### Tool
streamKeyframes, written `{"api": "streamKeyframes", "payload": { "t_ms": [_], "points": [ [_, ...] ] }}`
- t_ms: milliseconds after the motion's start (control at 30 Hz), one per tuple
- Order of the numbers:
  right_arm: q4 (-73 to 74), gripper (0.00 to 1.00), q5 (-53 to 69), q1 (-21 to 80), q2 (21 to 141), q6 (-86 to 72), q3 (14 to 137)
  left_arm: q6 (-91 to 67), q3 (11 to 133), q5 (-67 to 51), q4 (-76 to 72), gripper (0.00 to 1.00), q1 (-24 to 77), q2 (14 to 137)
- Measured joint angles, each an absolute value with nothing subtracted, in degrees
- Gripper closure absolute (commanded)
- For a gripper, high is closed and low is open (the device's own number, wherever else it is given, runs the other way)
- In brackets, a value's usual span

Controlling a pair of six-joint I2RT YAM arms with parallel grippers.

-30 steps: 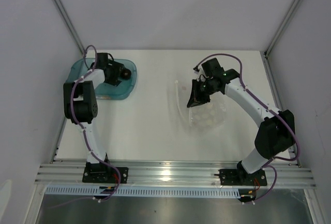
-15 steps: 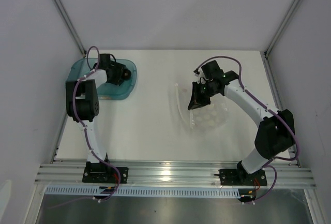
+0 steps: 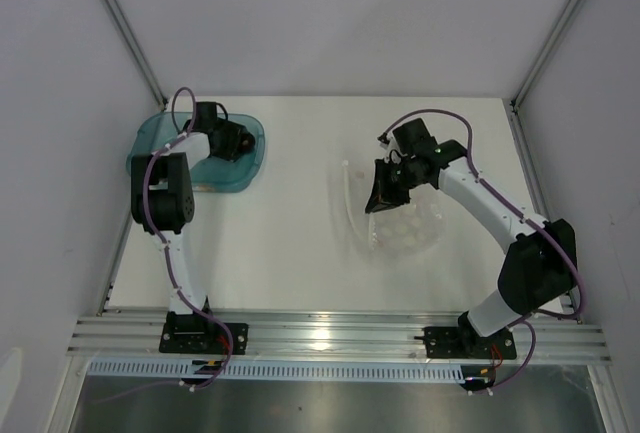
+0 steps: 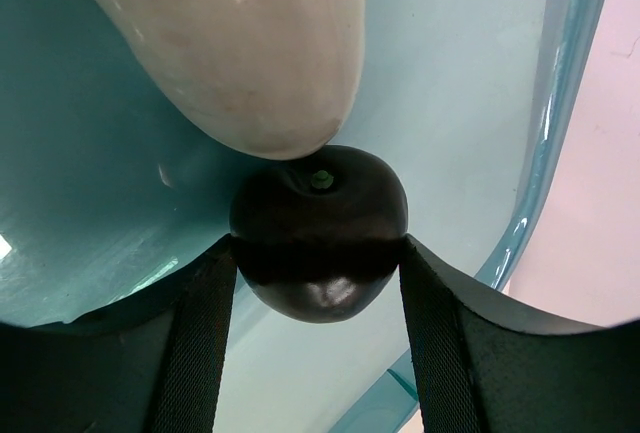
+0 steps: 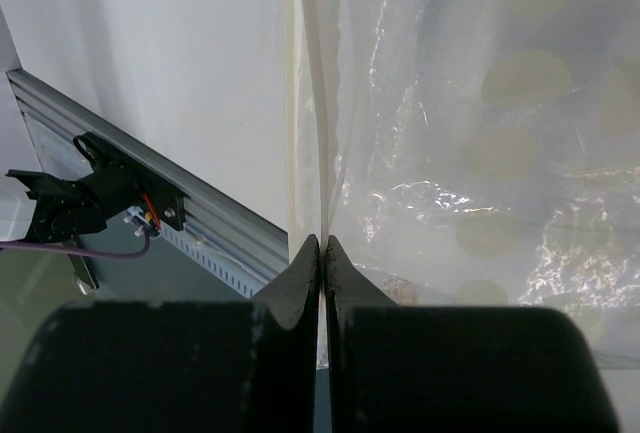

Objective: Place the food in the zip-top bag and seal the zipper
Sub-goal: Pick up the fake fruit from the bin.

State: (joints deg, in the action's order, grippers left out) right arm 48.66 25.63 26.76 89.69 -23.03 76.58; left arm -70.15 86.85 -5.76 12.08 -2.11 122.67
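Food has yet to reach the zip-top bag (image 3: 405, 233), which lies right of the middle of the surface (image 3: 290, 253) with nothing solid visible inside. The loading looks barely begun. All three pieces are left to carry across, and the seal remains to be pressed.

The left hand (image 4: 318, 253) is inside the teal tray (image 4: 470, 73) at the far-left corner. Its two dark fingers are clamped on either side of the dark round piece (image 4: 318, 233). This piece is glossy, smooth and apple-shaped, with a small green stem dimple on top. The white radish (image 4: 230, 43) touches it from above and has a glossy, blunt, rounded end. The red ball is not in view. The tray is translucent, slick plastic with a raised, curved rim.

The right hand (image 5: 322, 253) has its fingertips pressed together on the bag's edge, where the zipper (image 5: 312, 103) runs as a thin clear ridge. The film is crinkly and reflective, with pale round spots showing across it.
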Motion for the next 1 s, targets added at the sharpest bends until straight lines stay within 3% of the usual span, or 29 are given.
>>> {"api": "streamKeyframes", "payload": {
  "t_ms": [67,567,800,1000],
  "points": [
    [48.5,1.00,25.3,26.7,89.1,-23.2,76.6,-69.9,86.8,-5.8,12.3,1.00,-2.1,122.6],
    [46.9,1.00,24.6,26.7,83.9,-23.5,72.7,-63.3,77.7,-10.3,14.0,0.99,-4.1,107.8],
    [46.1,1.00,24.7,26.6,83.1,-23.5,71.2,-59.1,72.2,-18.7,10.3,0.99,-3.1,96.0],
    [46.0,1.00,25.3,26.5,83.2,-23.2,71.2,-56.7,64.0,-28.1,7.2,0.99,3.6,86.8]
  ]
}}
